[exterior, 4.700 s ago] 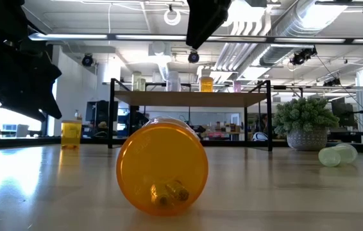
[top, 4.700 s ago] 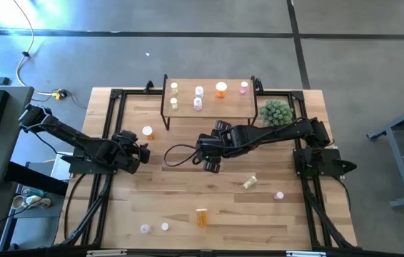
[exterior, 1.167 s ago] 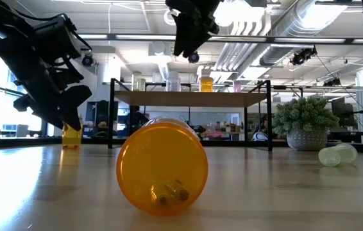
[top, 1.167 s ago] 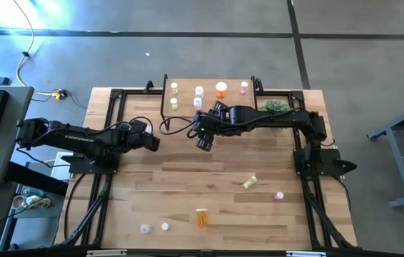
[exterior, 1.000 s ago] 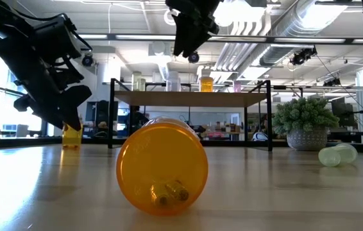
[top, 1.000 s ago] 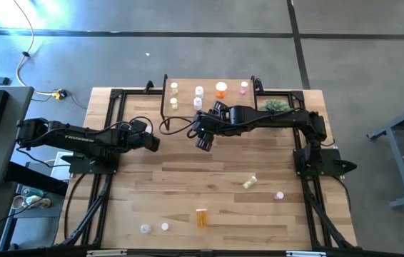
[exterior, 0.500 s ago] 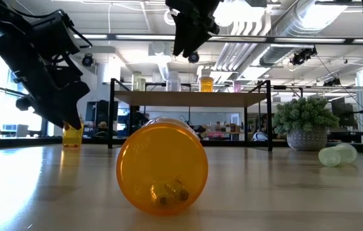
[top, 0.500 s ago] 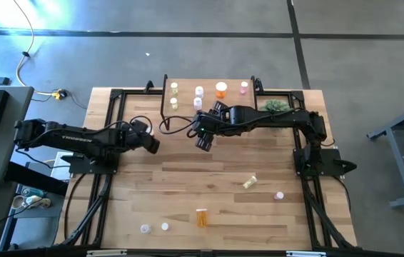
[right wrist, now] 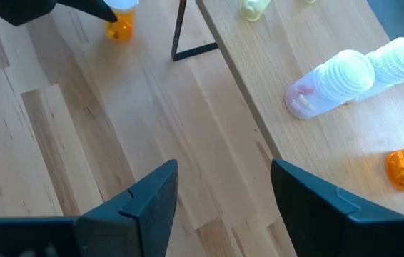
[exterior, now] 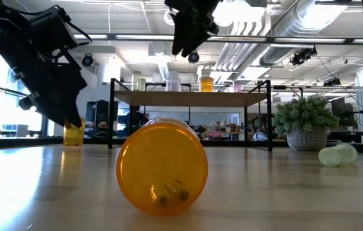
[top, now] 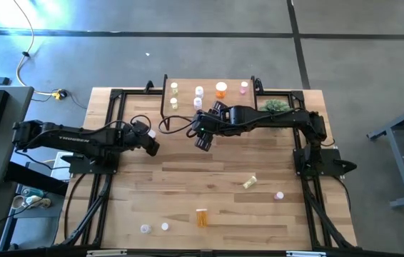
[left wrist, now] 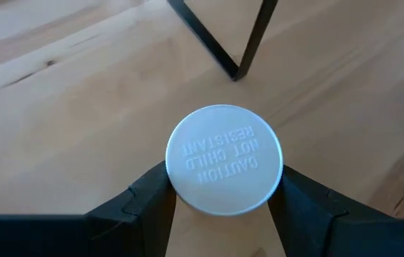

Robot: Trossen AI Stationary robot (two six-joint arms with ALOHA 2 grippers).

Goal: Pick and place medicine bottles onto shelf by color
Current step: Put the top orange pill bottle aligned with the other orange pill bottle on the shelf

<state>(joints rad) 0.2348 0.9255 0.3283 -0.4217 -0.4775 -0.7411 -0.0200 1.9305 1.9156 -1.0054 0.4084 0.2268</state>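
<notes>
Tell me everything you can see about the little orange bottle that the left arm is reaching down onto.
The orange bottle is a small see-through orange plastic cylinder with a round white cap embossed "CAUTION NOT CHILD RESISTANT". It is held tilted in the left gripper, barely above the wooden table, just outside the shelf's black corner leg. The left gripper sits over it from above, one dark finger against each side of the cap. Its contents cannot be made out.

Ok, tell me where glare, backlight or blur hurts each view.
High view: blue-white glare on the floor at top left. Low view: bright ceiling lights silhouette both arms; the near orange bottle looms large. Left wrist view: the white cap is sharp. Right wrist view: evenly lit shelf.
</notes>
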